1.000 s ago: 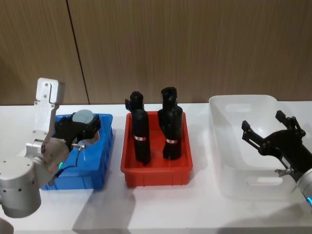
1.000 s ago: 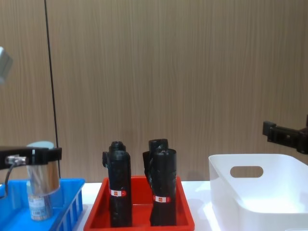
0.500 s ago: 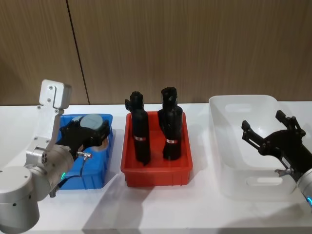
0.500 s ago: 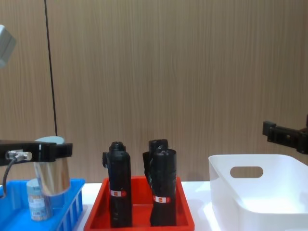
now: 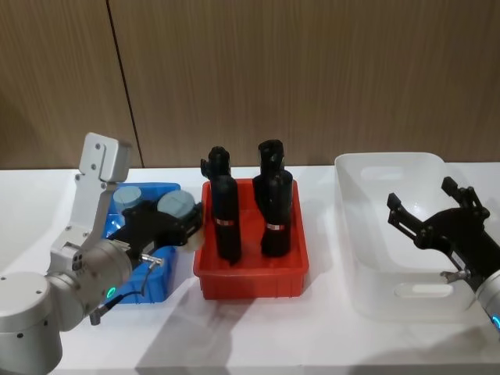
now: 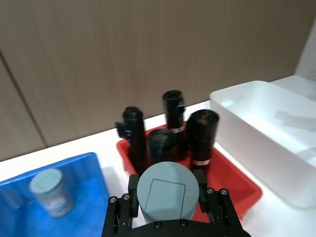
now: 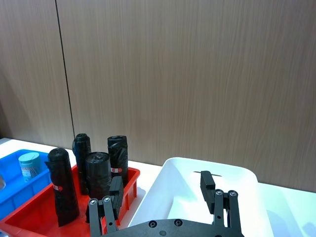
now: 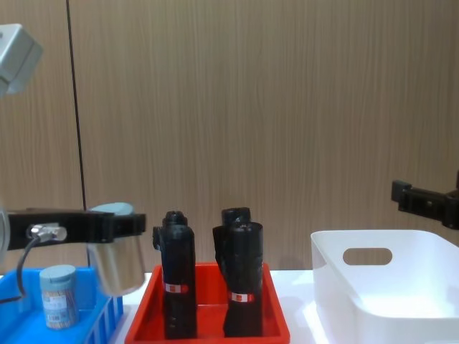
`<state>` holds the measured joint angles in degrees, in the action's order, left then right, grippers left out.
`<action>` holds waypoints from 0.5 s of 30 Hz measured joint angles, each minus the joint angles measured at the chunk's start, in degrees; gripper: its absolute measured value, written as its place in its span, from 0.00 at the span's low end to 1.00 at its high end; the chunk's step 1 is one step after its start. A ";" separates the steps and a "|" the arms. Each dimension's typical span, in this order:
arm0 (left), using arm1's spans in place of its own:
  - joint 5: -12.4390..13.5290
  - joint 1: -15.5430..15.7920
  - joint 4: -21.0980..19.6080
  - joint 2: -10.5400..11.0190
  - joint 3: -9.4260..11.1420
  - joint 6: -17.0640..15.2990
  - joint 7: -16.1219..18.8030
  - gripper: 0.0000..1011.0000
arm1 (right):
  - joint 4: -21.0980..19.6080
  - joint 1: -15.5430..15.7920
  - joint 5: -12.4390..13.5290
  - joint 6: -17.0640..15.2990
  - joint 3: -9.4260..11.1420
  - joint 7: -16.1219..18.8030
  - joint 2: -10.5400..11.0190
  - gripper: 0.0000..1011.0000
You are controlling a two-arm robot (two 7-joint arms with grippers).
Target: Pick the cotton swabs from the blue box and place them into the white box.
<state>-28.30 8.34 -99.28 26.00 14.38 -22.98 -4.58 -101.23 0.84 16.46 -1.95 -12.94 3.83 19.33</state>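
My left gripper [image 5: 169,223] is shut on a cotton swab tub [image 5: 176,205] with a pale blue lid, held in the air over the right edge of the blue box [image 5: 157,282], next to the red tray. The chest view shows the same tub [image 8: 115,248] hanging above the box wall. In the left wrist view its lid [image 6: 165,191] sits between the jaws. Another tub of cotton swabs [image 5: 127,199] stands upright in the blue box [image 6: 85,171]. My right gripper [image 5: 434,216] hovers open above the white box [image 5: 387,159] at the right.
A red tray [image 5: 251,277] holding several upright black rolls [image 5: 226,218] stands between the blue box and the white box. A wooden wall runs behind the white table. Bare table lies in front of the containers.
My left gripper has carried the tub to the right, from over the middle of the blue box to its right edge near the red tray. The right arm has stayed still.
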 joint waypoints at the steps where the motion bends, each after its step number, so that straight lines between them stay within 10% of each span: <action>1: -0.10 0.06 0.02 0.03 0.03 0.15 -0.82 0.66 | 0.00 0.00 0.00 0.00 0.00 0.00 0.00 0.99; 15: -1.84 3.09 3.88 -0.05 0.11 3.25 -14.67 0.66 | 0.00 0.00 0.00 0.00 0.00 0.00 0.00 0.99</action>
<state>-30.14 11.43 -95.40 25.96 14.49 -19.73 -19.25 -101.23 0.84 16.46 -1.95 -12.94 3.83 19.34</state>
